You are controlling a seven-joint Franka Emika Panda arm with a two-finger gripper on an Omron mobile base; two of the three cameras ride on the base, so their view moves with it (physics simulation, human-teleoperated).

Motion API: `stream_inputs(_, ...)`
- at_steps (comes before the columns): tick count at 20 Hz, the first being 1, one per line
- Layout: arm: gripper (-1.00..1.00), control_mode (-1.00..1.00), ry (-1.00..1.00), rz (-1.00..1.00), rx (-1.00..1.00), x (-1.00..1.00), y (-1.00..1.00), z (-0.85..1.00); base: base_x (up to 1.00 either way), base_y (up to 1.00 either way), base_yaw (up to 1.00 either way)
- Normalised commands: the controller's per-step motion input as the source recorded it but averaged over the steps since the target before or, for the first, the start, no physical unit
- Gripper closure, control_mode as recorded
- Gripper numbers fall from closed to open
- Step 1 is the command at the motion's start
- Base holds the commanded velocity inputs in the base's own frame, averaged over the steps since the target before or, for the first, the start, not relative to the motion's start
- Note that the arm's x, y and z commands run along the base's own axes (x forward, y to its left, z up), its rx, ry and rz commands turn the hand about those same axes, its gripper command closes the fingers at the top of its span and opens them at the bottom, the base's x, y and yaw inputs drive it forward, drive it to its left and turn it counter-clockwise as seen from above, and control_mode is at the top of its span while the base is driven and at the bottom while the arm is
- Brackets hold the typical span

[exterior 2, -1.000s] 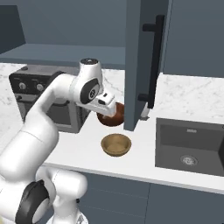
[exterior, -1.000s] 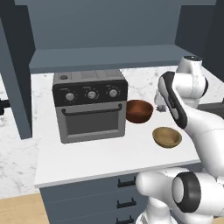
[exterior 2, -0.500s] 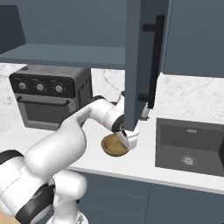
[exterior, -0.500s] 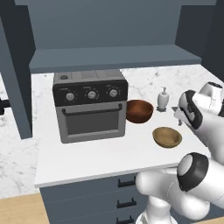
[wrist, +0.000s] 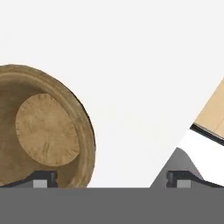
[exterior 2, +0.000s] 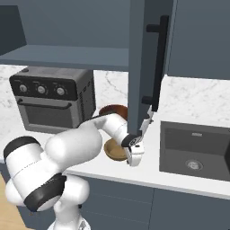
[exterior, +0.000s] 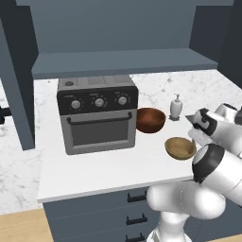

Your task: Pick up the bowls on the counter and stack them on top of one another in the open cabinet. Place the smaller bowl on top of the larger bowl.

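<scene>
- The open dark blue-grey wall cabinet with its plain flat shelf hung above the white grey-veined marble-look counter, and nothing stood on the shelf where I could see it.
- The grey toaster oven with light grey knobs sat on the counter to the left of both bowls.
- The larger, deeper, glossy dark reddish-brown bowl stood on the counter just beside the oven, upright and untouched; it looked rigid and probably the heavier of the two, its gloss suggesting a slippery rim.
- The smaller, shallow light tan wooden bowl lay nearer the counter's front edge, apart from the dark one (a small white soap bottle stood behind them).
- The tan bowl looked stiff and light, unlikely to break; I judged the rim wall the place to pinch, one finger inside and one outside.
- The two-finger gripper hung low beside that bowl near the counter edge, jaws spread wide and empty; in the hand view one dark fingertip sat over the bowl's rim, the other out over bare counter.
</scene>
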Motion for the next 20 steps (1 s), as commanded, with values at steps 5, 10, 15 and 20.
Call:
stream_inputs(5, -1.00, -1.00, 0.03, 0.00, -0.02, 0.43, 0.13, -0.33, 0.00, 0.00, 0.00)
stream_inputs(10, -1.00, -1.00, 0.03, 0.00, -0.04, 0.14, 0.00, -0.46, 0.00, 0.00, 0.00)
stream_inputs(15, 1.00, -1.00, 0.01, 0.00, -0.03, 0.15, 0.01, -0.43, 0.00, 0.00, 0.00)
stream_inputs(20, 1.00, -1.00, 0.00, 0.00, 0.00, 0.11, 0.00, -0.04, 0.00, 0.00, 0.00)
